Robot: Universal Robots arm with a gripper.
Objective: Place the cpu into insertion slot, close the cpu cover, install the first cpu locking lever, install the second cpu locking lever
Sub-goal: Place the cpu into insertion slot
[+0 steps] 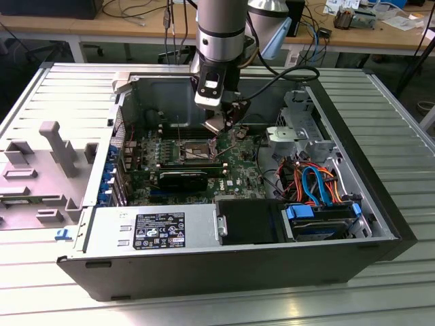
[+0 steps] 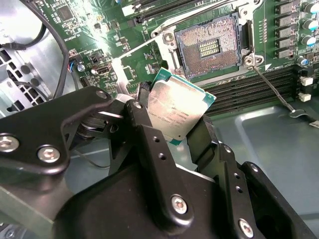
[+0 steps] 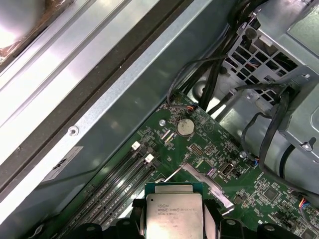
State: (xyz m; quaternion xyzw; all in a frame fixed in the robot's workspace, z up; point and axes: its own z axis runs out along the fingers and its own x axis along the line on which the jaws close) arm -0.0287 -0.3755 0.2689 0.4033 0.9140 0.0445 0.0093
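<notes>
claw [image 2: 172, 125] is pinched in narrow on the cpu [image 2: 177, 107], gripping two opposite edges, chip tilted with the silvery lid facing up. the lid has a few lines of small dark print, seen in both wrist views [image 3: 174, 211]. so the cpu's up in the air, not seated. the insertion slot [image 2: 209, 47] sits bare just past it, gold-brown contacts showing. cpu cover [image 2: 134, 52] is swung up off the slot, and a thin wire locking lever [image 2: 271, 85] sticks out loose across the memory slots [image 2: 249, 92]. from the exterior view the claw [image 1: 228, 123] hangs inside the open computer case [image 1: 380, 204], just to the exterior view's right of the slot [image 1: 194, 148]. power supply [image 1: 109, 227] at the front has a black sticker [image 1: 160, 231] with white print and logos. case lies on a slatted metal tabletop [image 1: 408, 136].
</notes>
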